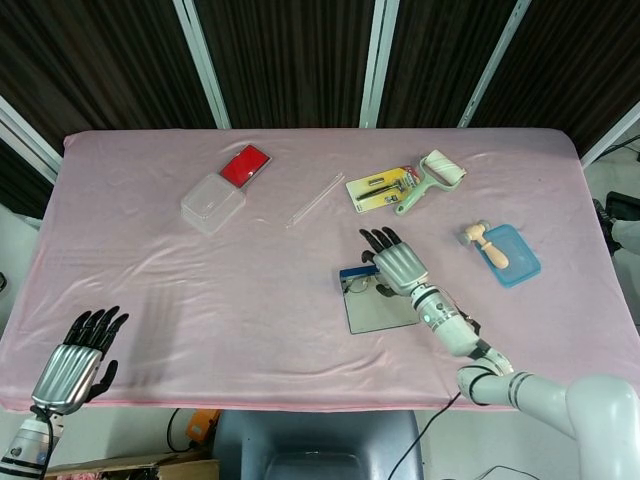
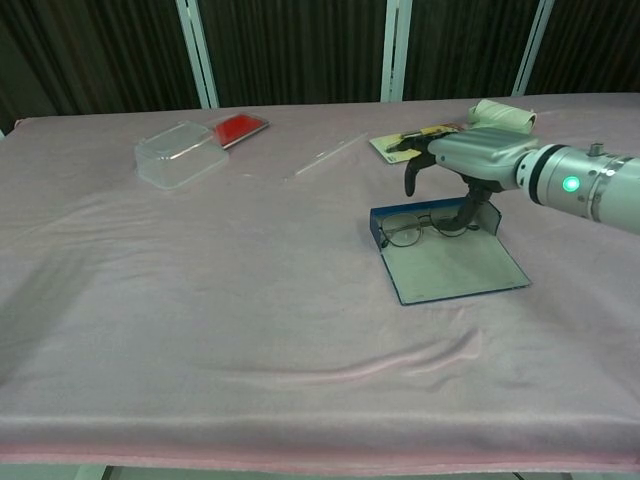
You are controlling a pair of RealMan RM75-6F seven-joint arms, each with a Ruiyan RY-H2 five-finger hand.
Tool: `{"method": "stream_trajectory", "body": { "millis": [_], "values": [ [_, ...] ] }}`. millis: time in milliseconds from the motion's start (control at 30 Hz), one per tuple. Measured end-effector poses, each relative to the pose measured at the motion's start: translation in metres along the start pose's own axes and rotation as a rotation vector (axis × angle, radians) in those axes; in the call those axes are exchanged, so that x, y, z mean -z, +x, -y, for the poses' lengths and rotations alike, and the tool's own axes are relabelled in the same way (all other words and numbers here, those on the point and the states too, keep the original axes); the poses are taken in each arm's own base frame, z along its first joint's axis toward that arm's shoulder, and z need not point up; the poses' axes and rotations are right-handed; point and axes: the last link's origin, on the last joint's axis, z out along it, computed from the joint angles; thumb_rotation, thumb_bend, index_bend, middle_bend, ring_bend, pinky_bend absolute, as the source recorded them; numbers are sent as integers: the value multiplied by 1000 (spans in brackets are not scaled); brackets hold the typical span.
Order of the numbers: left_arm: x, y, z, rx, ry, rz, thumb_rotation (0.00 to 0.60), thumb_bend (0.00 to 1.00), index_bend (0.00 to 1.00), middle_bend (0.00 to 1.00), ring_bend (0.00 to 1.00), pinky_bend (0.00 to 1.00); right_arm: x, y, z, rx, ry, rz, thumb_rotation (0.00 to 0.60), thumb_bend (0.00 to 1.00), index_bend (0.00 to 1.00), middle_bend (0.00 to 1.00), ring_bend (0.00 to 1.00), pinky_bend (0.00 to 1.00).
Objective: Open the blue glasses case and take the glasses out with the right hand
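Observation:
The blue glasses case (image 1: pixel 385 310) (image 2: pixel 455 268) lies open and flat on the pink cloth, lid side toward me. The thin-framed glasses (image 1: pixel 357 285) (image 2: pixel 412 229) rest in its far half against the blue rim. My right hand (image 1: pixel 396 262) (image 2: pixel 472 156) hovers over the far right part of the case, palm down and fingers spread. Its thumb (image 2: pixel 469 211) reaches down beside the right lens; whether it touches the glasses I cannot tell. Nothing is held in it. My left hand (image 1: pixel 76 362) is held open at the table's front left edge, seen only in the head view.
At the back left sit a clear plastic box (image 1: pixel 212 203) (image 2: pixel 180 155) and a red flat item (image 1: pixel 245 165) (image 2: pixel 238 128). A clear strip (image 1: pixel 315 200), a yellow blister pack (image 1: pixel 380 188) and a paint roller (image 1: pixel 432 178) lie behind the case. A blue tray (image 1: pixel 518 262) holds a wooden mallet.

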Motion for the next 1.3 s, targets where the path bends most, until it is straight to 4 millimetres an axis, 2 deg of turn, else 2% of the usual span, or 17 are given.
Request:
{"method": "stream_trajectory", "body": {
  "millis": [200,467,1300],
  "values": [
    [1,1,0,5,-6,0,600,498,0,0,0,37,-6,4,0,7,-16,8,600,423,518,27,0,0],
    [1,1,1,3,-5,3,600,498,0,0,0,37,-11,4,-10,15,-64,17,600,497,562,41,0,0],
    [1,1,1,4,-4,2,600,499,0,0,0,36,-21,-3,-6,-15,-78,29,600,504,633,70,0,0]
  ]
}}
